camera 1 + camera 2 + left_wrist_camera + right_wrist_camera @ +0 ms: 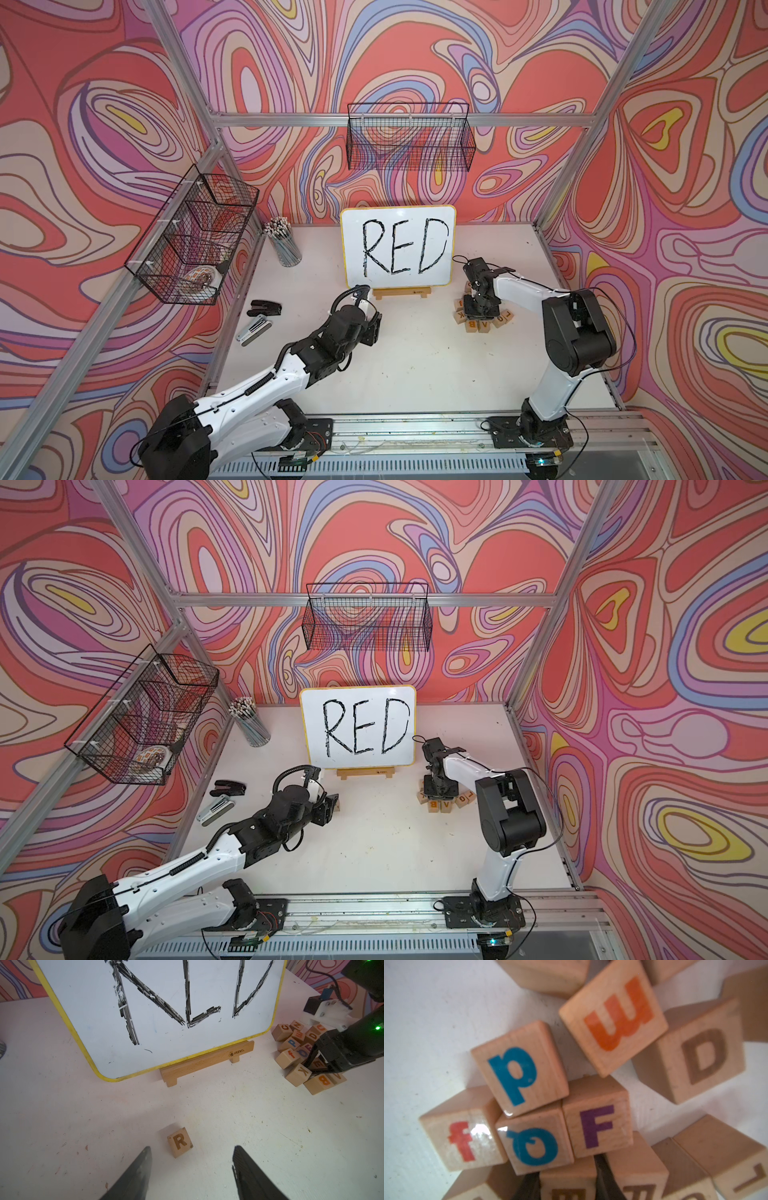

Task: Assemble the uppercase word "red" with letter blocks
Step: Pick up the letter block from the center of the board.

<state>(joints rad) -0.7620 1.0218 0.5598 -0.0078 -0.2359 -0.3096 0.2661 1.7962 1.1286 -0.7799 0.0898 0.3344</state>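
A white surface [415, 365] fills the middle of both top views. At its back stands a yellow-rimmed whiteboard [397, 245] with RED handwritten in black, propped on a small wooden stand [401, 293]. Two black-and-white arms reach in from the near edge. The left arm [266, 382] ends in front of the board's left part. Its left fingers [135, 1176] are spread apart and hold nothing. The right arm [519, 295] points down into a heap of wooden letter blocks [472, 325] to the right of the stand. There the right fingers [605, 1176] are closed on the E block [566, 1180]. The D block [704, 1057] lies in the same heap. The R block [180, 1142] sits alone on the surface, letter up, just ahead of the left fingers and well apart from the heap.
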